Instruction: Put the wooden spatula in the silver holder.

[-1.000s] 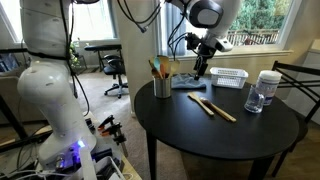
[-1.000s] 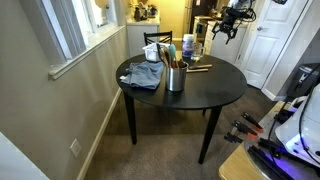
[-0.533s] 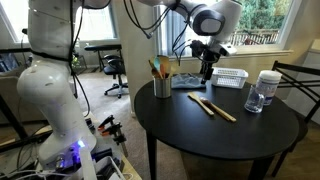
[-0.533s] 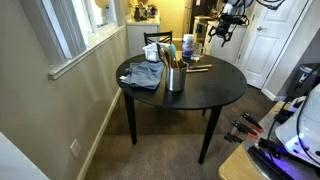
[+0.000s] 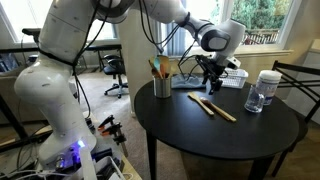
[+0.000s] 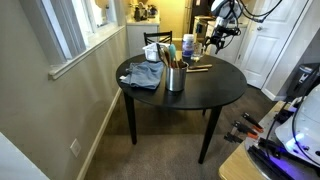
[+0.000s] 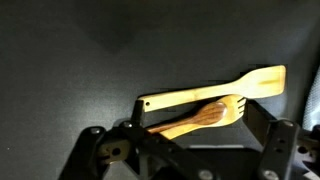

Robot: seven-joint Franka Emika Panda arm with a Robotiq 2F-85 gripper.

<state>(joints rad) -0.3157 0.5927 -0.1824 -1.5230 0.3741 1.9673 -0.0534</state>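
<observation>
We are at the approach step: the gripper (image 5: 209, 80) hangs wide open and empty above the wooden spatula (image 7: 215, 88). The spatula lies flat on the tabletop (image 5: 220, 140) close beside a wooden fork (image 7: 205, 116), well apart from the silver holder (image 5: 162, 87). In our judgement, the next move calls for a descent and a closure on the spatula alone, leaving the fork out.

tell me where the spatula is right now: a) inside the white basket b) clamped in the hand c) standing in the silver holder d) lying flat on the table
d: the wrist view shows the spatula lying flat on the table beside a wooden fork, with the open hand above them.
</observation>
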